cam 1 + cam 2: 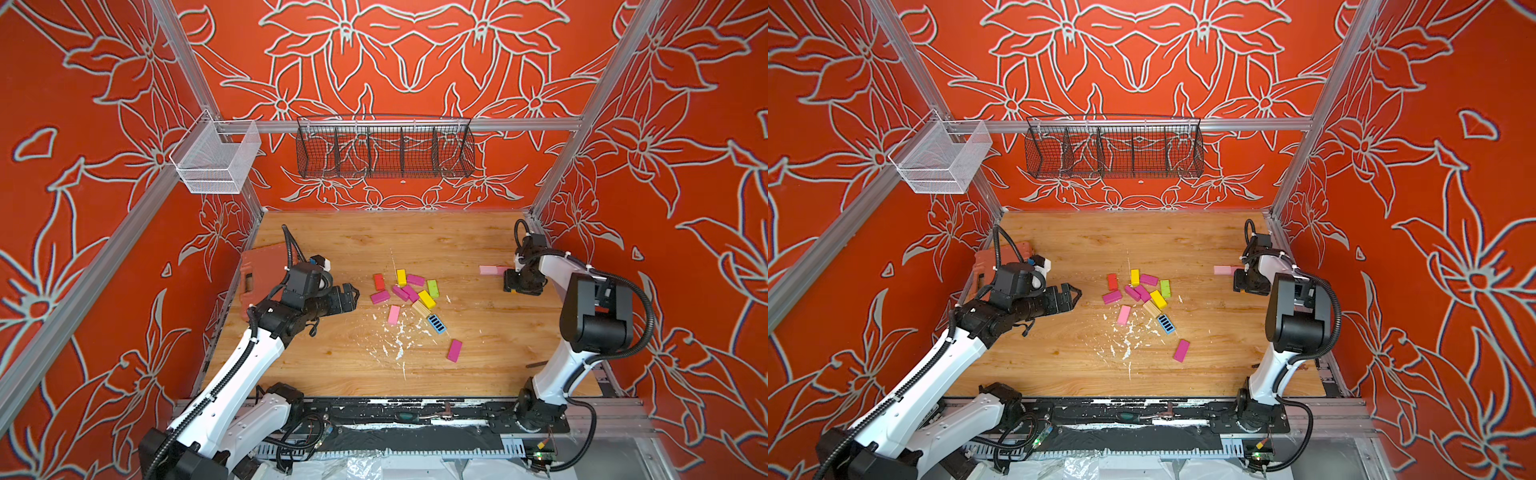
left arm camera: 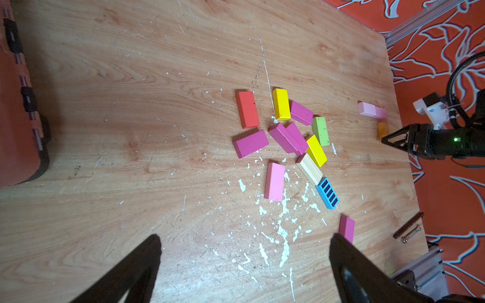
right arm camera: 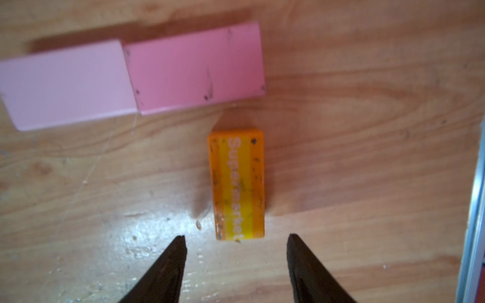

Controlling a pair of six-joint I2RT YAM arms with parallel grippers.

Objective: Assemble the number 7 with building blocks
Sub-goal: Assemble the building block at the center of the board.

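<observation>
Orange block [image 3: 237,183] mostly hidden overhead

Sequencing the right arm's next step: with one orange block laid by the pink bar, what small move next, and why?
Probably lift the right gripper up, clear of the orange block. Its jaws stand open, touching nothing, and the block lies flat at a right angle to one end of the two pink blocks. The stem needs more; of the other blocks, the lone magenta one lies farthest to the right.
</observation>
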